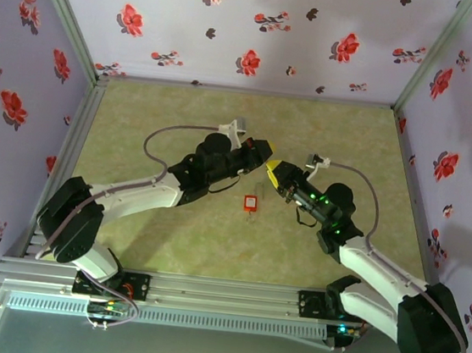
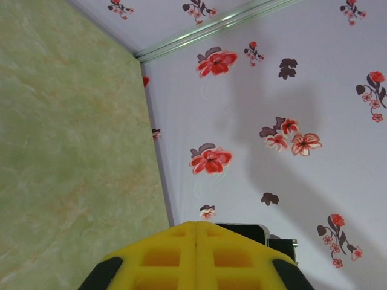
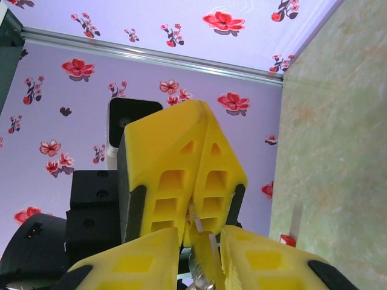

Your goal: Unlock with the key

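Note:
The key [image 3: 195, 221] is a thin metal strip sticking out of the seam of my left gripper [image 3: 195, 202], whose yellow fingers [image 3: 175, 163] are shut on it. The key's lower end reaches down between the fingers of my right gripper [image 3: 202, 257], which stand narrowly apart on either side of it with a small gap showing. From above, the left gripper [image 1: 265, 157] and the right gripper [image 1: 272, 175] meet tip to tip over the middle of the table. The small red padlock [image 1: 251, 202] lies on the mat just in front of them, and its corner [image 3: 288, 240] shows beside my right finger.
The green marbled mat [image 1: 183, 119] is walled by flowered panels [image 1: 262, 26] on three sides. The left wrist's black camera housing [image 2: 251, 232] sits just behind the left fingertips [image 2: 195, 229]. A metal frame rail [image 1: 222, 294] runs along the near edge.

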Robot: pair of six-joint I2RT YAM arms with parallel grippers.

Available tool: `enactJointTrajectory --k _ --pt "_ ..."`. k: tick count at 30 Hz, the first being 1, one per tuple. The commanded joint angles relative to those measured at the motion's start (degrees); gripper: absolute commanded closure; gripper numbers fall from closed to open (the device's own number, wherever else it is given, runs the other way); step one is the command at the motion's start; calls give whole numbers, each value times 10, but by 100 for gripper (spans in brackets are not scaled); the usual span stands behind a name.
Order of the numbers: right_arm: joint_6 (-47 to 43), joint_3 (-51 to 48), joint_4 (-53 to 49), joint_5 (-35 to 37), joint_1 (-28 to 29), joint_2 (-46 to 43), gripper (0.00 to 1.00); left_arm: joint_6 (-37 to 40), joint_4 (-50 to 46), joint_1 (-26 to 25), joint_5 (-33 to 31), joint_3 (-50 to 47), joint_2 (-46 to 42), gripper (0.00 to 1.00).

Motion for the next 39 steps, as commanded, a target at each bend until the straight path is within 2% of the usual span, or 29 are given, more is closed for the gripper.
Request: enactJointTrajectory --k 1,8,11,12,14,15,17,20,24,27,30,34,39 --pt "7 -2 40 9 4 2 81 7 29 -7 -8 -11 5 100" --pt "10 2 46 1 4 1 100 -1 65 -8 -8 -31 7 100" --pt "8 0 39 1 4 -9 100 5 76 -7 -11 -39 2 100" --pt "4 1 28 1 3 -14 100 9 75 -5 -14 -43 -2 96" --pt "-11 7 -13 3 4 -32 100 15 60 5 -21 -52 -17 59" --pt "-25 13 -52 3 4 -45 100 20 42 14 -25 -58 -33 47" --pt "-64 27 -147 10 4 -77 100 43 -24 35 -49 -69 -78 30" --pt "-139 65 -350 39 4 -129 100 110 -251 67 -126 -44 -165 10" --pt "-239 123 -582 96 4 -167 100 182 -522 126 -192 -6 -249 4" --pt "-288 152 -657 112 4 -166 100 211 -664 184 -206 4 -284 2" --pt "-307 161 -674 110 4 -158 100 227 -769 249 -209 -3 -307 2" --pt "-321 167 -679 102 3 -141 100 247 -837 335 -207 -36 -342 2" --pt "-329 166 -677 92 3 -129 100 268 -860 434 -184 -78 -354 2"
